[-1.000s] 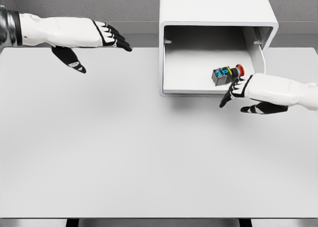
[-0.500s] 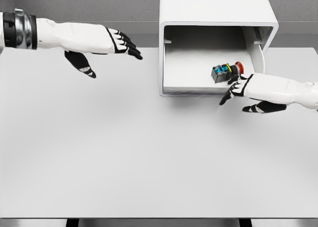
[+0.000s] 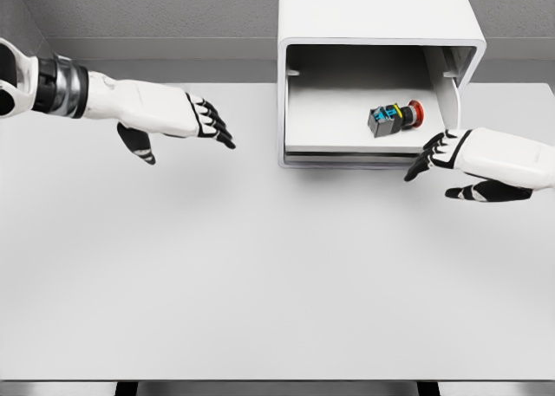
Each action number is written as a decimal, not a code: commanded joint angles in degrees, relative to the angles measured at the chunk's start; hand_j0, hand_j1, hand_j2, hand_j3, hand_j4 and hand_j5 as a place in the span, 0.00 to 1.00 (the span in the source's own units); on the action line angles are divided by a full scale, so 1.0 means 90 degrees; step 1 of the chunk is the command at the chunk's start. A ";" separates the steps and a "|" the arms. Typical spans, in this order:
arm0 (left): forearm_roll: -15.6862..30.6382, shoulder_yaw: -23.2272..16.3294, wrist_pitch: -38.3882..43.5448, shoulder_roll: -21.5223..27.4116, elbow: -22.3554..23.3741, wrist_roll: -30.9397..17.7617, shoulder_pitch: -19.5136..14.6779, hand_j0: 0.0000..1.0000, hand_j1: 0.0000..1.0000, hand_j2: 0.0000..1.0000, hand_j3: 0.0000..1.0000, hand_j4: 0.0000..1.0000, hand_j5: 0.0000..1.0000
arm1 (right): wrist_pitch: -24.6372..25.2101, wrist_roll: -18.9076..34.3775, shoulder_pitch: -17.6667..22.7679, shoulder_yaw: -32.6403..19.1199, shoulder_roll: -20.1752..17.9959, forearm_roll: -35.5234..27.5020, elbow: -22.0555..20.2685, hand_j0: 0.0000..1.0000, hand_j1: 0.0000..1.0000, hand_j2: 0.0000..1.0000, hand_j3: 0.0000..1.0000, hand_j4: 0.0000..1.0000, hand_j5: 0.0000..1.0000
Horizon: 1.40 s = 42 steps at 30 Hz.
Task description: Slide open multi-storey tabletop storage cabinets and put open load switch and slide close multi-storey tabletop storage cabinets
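The load switch lies inside the cabinet's open drawer, toward its right side. The right hand hovers just off the drawer's front right corner, fingers extended, holding nothing. The left hand hangs well left of the drawer, open and empty. Risk: a one-sided push could skew the drawer and jam it.

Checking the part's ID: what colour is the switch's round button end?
Red, on the load switch lying in the open drawer; head view shows it.
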 commanded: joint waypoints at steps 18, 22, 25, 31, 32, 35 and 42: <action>-0.0007 -0.0002 0.0017 -0.0135 -0.0019 0.0005 -0.0117 1.00 1.00 1.00 1.00 1.00 1.00 | 0.0015 -0.0001 -0.1143 0.1148 0.0453 0.0335 0.1186 0.72 0.72 0.72 0.72 0.72 0.72; -0.0036 -0.0002 0.0017 -0.0135 0.0030 0.0003 -0.0107 1.00 1.00 1.00 1.00 1.00 1.00 | 0.0015 -0.0001 -0.1318 0.1206 0.0551 0.0335 0.1381 0.73 0.73 0.73 0.73 0.73 0.73; -0.0056 -0.0002 0.0017 -0.0125 0.0030 0.0003 -0.0098 1.00 1.00 1.00 1.00 1.00 1.00 | 0.0015 -0.0001 -0.1562 0.1314 0.0687 0.0335 0.1645 0.73 0.73 0.73 0.73 0.73 0.73; -0.0056 -0.0002 0.0017 -0.0125 -0.0019 0.0003 -0.0107 1.00 1.00 1.00 1.00 1.00 1.00 | 0.0015 -0.0001 -0.1816 0.1548 0.0814 0.0344 0.1782 0.74 0.74 0.74 0.74 0.74 0.74; -0.0046 -0.0002 0.0017 -0.0125 -0.0019 0.0003 -0.0107 1.00 1.00 1.00 1.00 1.00 1.00 | 0.0015 -0.0001 -0.1826 0.1587 0.0814 0.0344 0.1782 0.74 0.74 0.74 0.74 0.74 0.74; 0.0003 -0.0002 0.0017 -0.0106 -0.0019 0.0024 -0.0107 1.00 1.00 1.00 1.00 1.00 1.00 | 0.0015 -0.0001 -0.2090 0.1763 0.0980 0.0354 0.2045 0.74 0.74 0.74 0.74 0.74 0.74; 0.0013 0.0008 0.0017 -0.0057 -0.0019 0.0034 -0.0107 1.00 1.00 1.00 1.00 1.00 1.00 | 0.0015 -0.0001 -0.2207 0.1822 0.1039 0.0364 0.2133 0.74 0.74 0.74 0.74 0.74 0.74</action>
